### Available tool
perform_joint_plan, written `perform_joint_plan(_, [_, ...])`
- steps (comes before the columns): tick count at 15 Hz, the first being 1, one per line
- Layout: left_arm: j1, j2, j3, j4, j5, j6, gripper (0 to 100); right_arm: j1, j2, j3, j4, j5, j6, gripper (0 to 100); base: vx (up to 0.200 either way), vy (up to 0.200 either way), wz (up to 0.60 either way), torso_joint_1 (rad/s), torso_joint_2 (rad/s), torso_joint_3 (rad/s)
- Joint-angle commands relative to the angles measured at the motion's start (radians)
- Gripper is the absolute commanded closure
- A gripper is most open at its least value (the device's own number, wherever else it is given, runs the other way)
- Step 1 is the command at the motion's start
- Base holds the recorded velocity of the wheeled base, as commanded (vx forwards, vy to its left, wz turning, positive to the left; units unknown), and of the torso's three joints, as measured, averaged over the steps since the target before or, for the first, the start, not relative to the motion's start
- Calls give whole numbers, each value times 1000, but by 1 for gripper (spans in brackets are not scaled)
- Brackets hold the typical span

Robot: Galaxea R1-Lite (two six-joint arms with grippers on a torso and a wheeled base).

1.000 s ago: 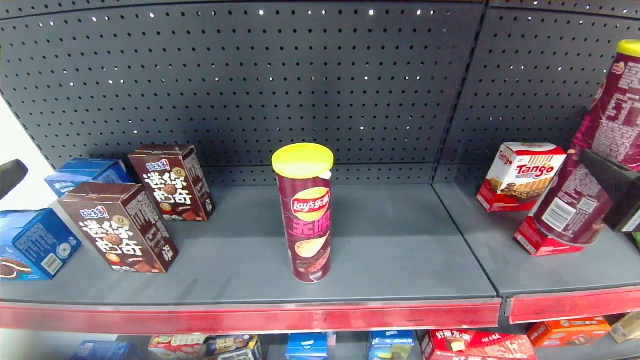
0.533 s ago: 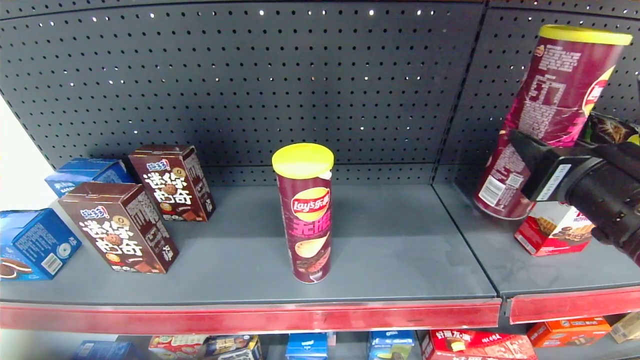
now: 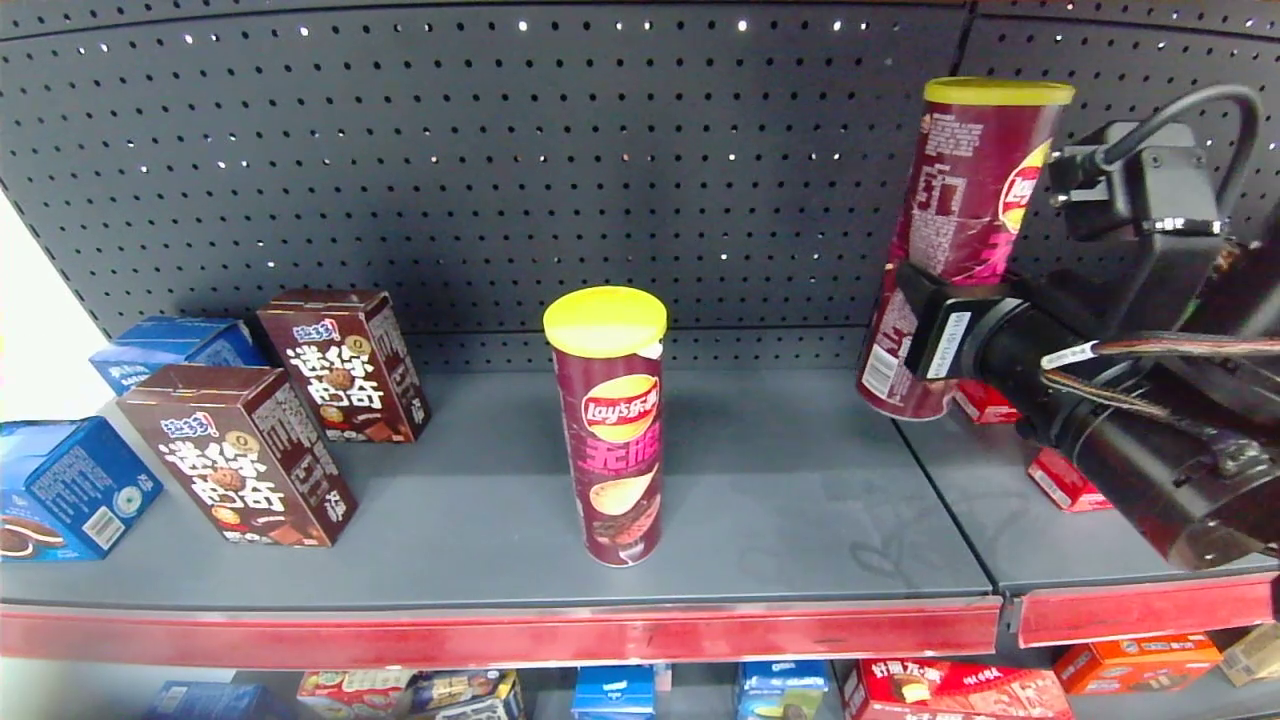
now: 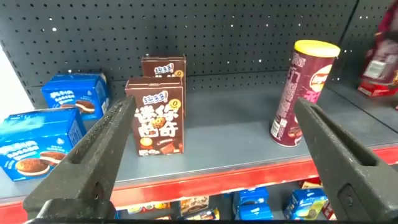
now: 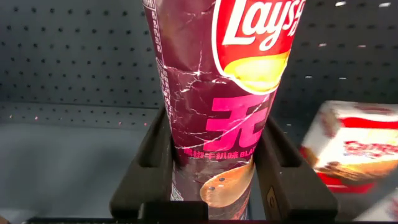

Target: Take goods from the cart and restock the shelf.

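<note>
Shelf (image 3: 780, 500) matt grey metal, edge strip (image 3: 500, 630) glossy red; held chip can (image 3: 960, 200) glossy, creased, with smooth plastic lid (image 3: 998, 92).

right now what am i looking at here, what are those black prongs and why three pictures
This is a two-armed robot restocking a store shelf. The wide picture comes from a camera on its head; the other two come from cameras on its wrists. The black prongs are gripper fingers. The left gripper is open, holding nothing. The right gripper is shut on a chip can, held above the shelf. On the shelf stand a second chip can, brown cookie boxes and blue cookie boxes.
</note>
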Motion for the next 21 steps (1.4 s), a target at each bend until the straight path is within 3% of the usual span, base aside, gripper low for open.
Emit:
perform_joint_plan(1, [0,14,0,0,0,0,0,7,88,-68,11,1,-18,100,0,0,0,0,0,0])
perform_joint_plan(5, [-3,51,-3,-2,-2,-2,0,2,122,-166,117,65,-41,100,0,0,0,0,0,0])
perform_joint_plan(9, [-4,97,-6,-2,-5,-2,0,-108,194,-226,157,243,-32,100,0,0,0,0,0,0])
perform_joint_plan(16, [3,133,3,-3,4,-9,0,-100,336,-361,161,283,52,100,0,0,0,0,0,0])
perform_joint_plan(21, [19,143,12,-5,26,-11,0,-67,358,-354,161,331,89,100,0,0,0,0,0,0])
